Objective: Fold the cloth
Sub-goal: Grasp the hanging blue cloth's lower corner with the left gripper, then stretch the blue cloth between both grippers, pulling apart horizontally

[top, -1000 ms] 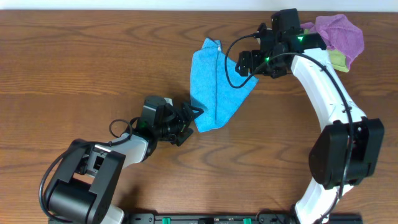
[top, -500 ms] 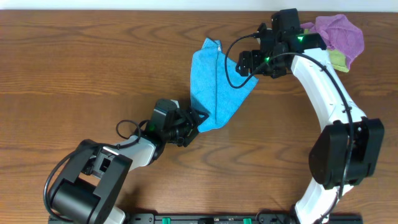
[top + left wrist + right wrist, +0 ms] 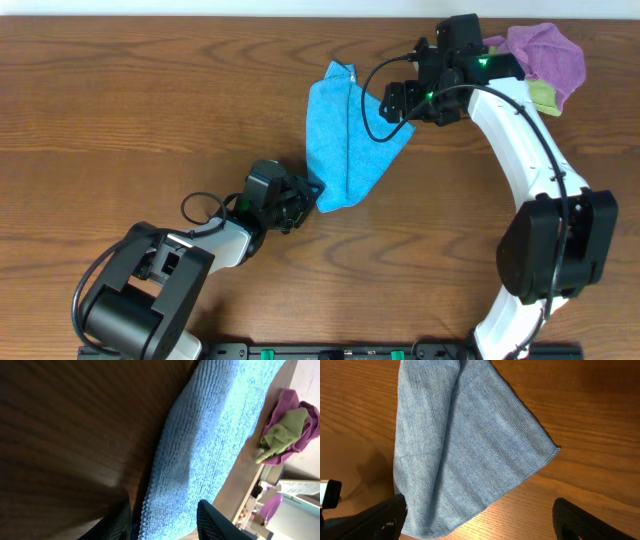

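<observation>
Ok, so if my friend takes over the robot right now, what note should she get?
Left gripper: fingers apart, astride the cloth's near corner, not clearly pinching it.
Right gripper: open, empty, by the cloth's right corner.
Cloth: mid-way across the table, loosely doubled over, edges uneven. Purple cloth and yellow-green cloth sit bunched at the far right, not part of the job.
Done: no tidy fold yet.
Left: grip that corner, carry it across, flatten.

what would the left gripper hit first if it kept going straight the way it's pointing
The bright turquoise-blue microfibre cloth: its near corner sits right at the fingers of the left gripper, seemingly already between them.
</observation>
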Motion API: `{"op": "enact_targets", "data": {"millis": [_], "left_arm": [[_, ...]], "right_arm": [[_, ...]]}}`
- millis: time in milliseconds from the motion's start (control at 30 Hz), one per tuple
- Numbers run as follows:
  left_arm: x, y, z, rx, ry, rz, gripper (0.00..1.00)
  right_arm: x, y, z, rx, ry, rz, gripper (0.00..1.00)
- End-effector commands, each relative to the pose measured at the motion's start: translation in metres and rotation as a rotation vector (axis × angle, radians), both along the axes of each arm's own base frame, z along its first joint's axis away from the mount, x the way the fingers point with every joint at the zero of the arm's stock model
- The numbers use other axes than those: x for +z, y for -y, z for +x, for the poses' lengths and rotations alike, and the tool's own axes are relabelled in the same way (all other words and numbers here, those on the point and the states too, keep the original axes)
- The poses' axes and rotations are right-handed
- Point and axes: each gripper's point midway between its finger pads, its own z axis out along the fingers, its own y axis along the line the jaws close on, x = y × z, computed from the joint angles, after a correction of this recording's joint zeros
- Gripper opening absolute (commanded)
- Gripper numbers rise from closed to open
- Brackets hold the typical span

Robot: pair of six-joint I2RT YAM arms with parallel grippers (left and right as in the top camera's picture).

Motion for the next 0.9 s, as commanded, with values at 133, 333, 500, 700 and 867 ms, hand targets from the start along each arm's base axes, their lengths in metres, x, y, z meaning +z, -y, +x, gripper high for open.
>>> {"op": "enact_targets", "data": {"millis": [133,333,500,700,867], "left_arm": [[-0.018,0.008,-0.007,-0.004,-0.020,0.026,0.43],[-0.030,0.011,-0.008,-0.001,-0.044,0.015,0.25],[-0.023,0.014,-0.006,-0.025,-0.028,-0.024,0.06],[-0.012,0.000,0.002,-0.079,-0.022,-0.104,0.06],[-0.002,-0.019,0.008,-0.097,-0.031,-0.187,0.06]], "right_arm": [[0.013,0.000,0.002,0.009,0.031,0.010,0.93],[0.013,0.000,0.002,0.009,0.029,0.009,0.93],[0.010,0.004,0.001,0.030,0.037,-0.027,0.92],[-0.012,0.013,-0.009,0.064,0.002,-0.084,0.91],[-0.048,0.016,-0.027,0.064,-0.062,-0.094,0.90]]}}
